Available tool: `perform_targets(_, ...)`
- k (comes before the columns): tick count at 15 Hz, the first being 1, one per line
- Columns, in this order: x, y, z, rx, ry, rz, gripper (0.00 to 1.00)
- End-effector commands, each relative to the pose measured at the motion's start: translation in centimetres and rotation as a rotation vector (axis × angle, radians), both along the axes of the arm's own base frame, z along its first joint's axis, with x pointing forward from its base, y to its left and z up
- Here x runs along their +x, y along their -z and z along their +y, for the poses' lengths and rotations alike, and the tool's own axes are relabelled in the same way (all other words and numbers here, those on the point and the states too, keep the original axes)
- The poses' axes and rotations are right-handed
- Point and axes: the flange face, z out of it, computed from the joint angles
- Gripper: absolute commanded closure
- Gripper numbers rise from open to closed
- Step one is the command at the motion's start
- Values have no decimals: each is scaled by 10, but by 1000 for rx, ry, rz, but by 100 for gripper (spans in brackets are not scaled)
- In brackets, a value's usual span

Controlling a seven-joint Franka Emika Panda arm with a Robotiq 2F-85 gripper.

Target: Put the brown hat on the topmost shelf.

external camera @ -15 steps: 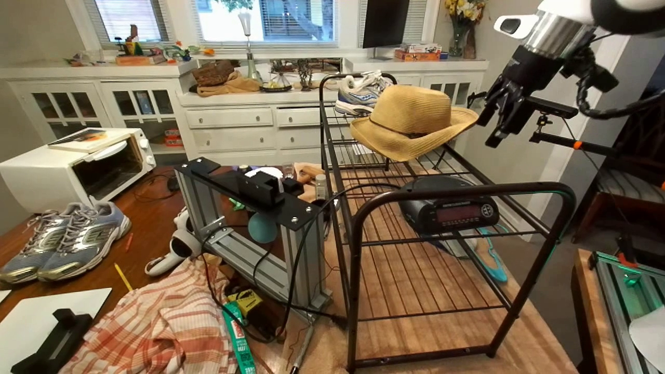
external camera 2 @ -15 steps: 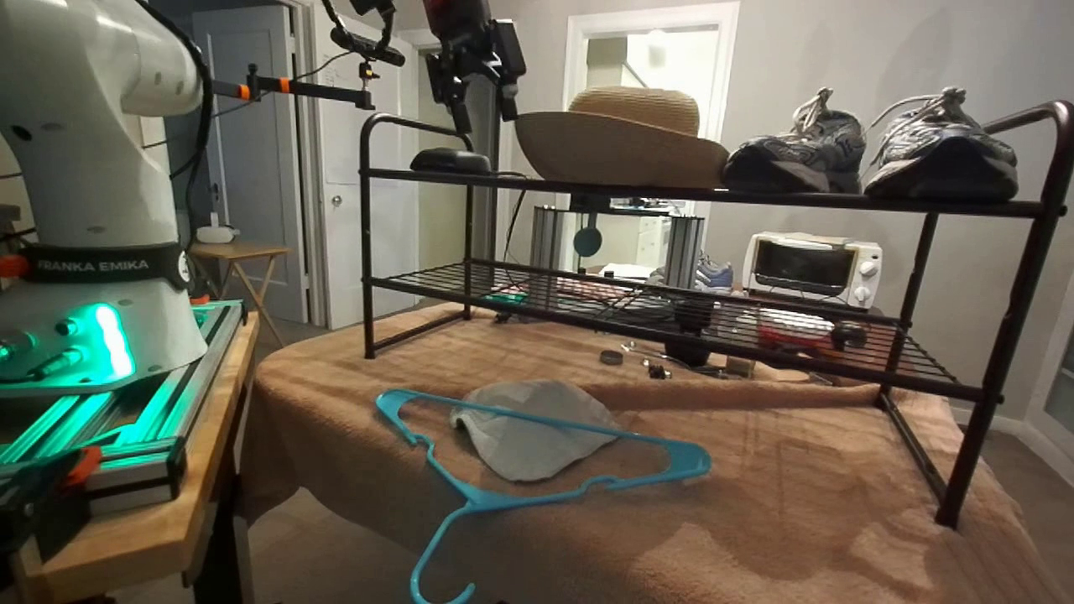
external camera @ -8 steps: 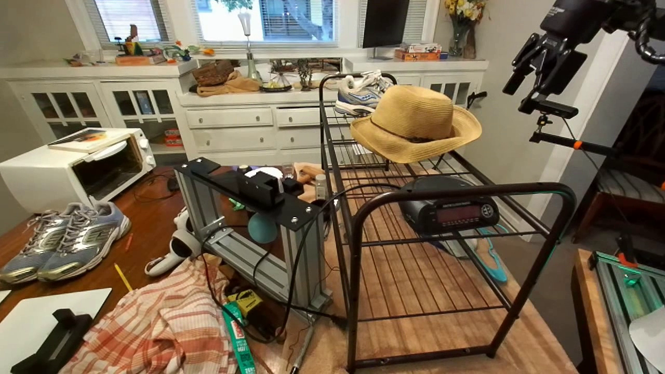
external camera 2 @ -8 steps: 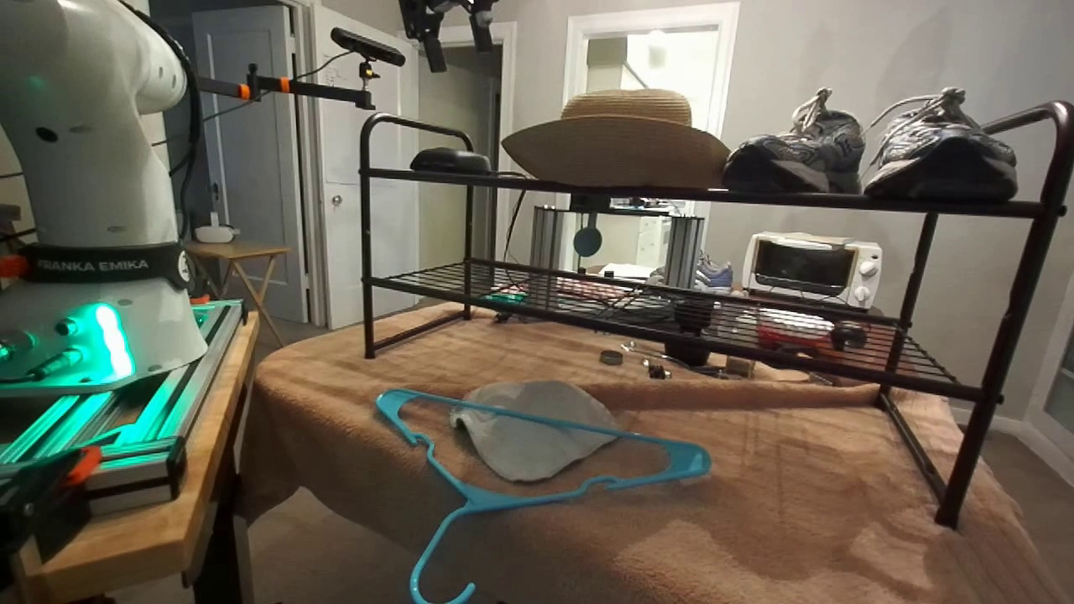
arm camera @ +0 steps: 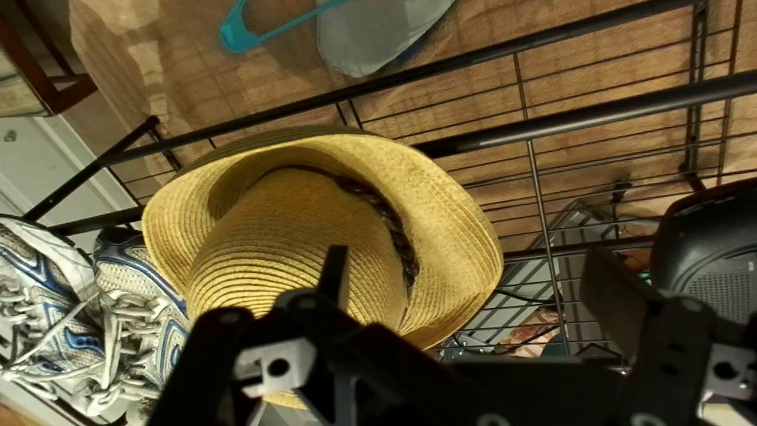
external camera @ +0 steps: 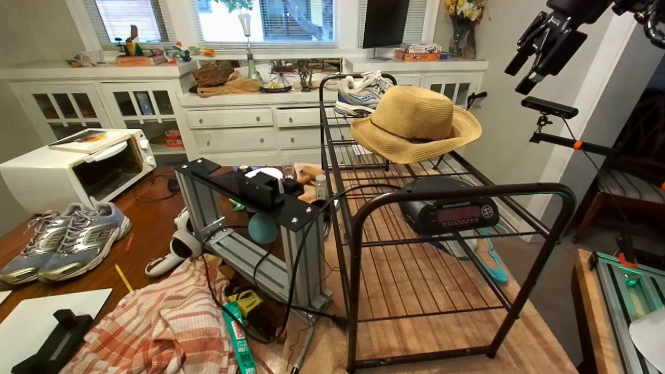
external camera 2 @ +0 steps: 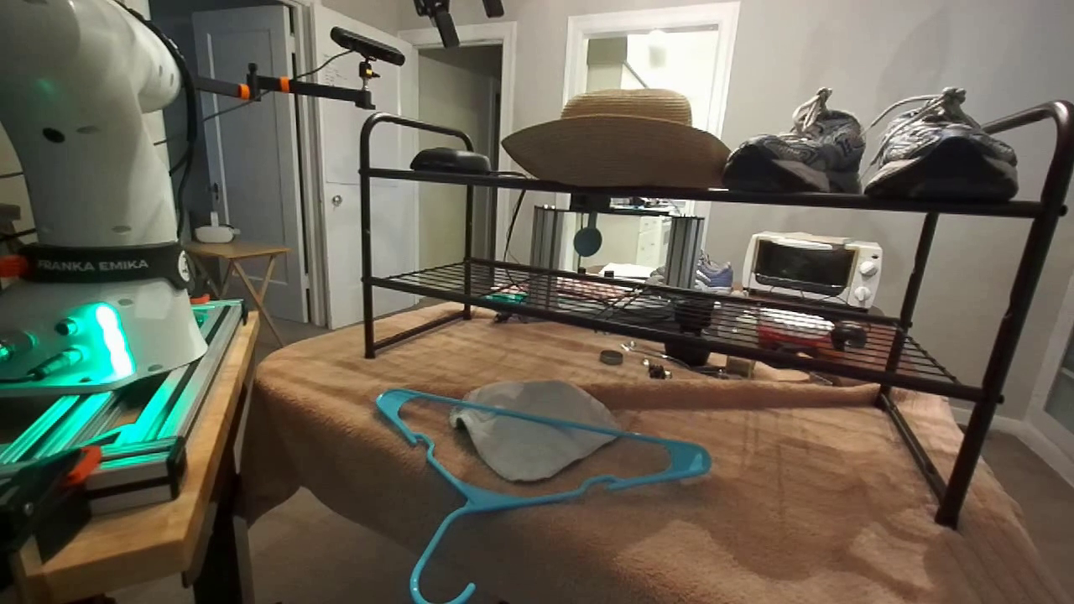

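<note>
- Up and back from the brown hat [external camera: 415, 117] is where the gripper [external camera: 519, 79] has gone since the earliest frames; the brim [external camera 2: 617, 153] has sunk flatter on that side.
- The gripper's jaws stand wide apart in the wrist view, and they hold nothing.
- The hat itself rests on the topmost shelf [external camera 2: 713, 194], so the placing looks done.
- Overhang looks like the main hazard: the brim seems to reach past the rail [arm camera: 502, 134] beneath the hat, so a low sweep of the spread fingers [arm camera: 612, 299] could catch it and tip the hat off.
- Running shoes [external camera 2: 797, 155] stand beside the hat; whether the nearer one touches the brim cannot be told. Knocking it would probably shove the hat towards the clock radio [external camera 2: 450, 161] on the hat's opposite side.
- Only an exterior view shows the clock radio's display [external camera: 460, 214]; the wrist view catches its speaker grille [arm camera: 724, 290] instead.
- Below the hat, the blue hanger [external camera 2: 482, 502] shows nearly whole in an exterior view, while the wrist view crops it to one end.
</note>
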Motion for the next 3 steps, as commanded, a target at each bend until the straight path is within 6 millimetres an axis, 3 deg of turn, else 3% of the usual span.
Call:
perform_targets(1,0,0,0,4,-3,0,0)
perform_targets(3,1,0,0,8,-7,0,0)
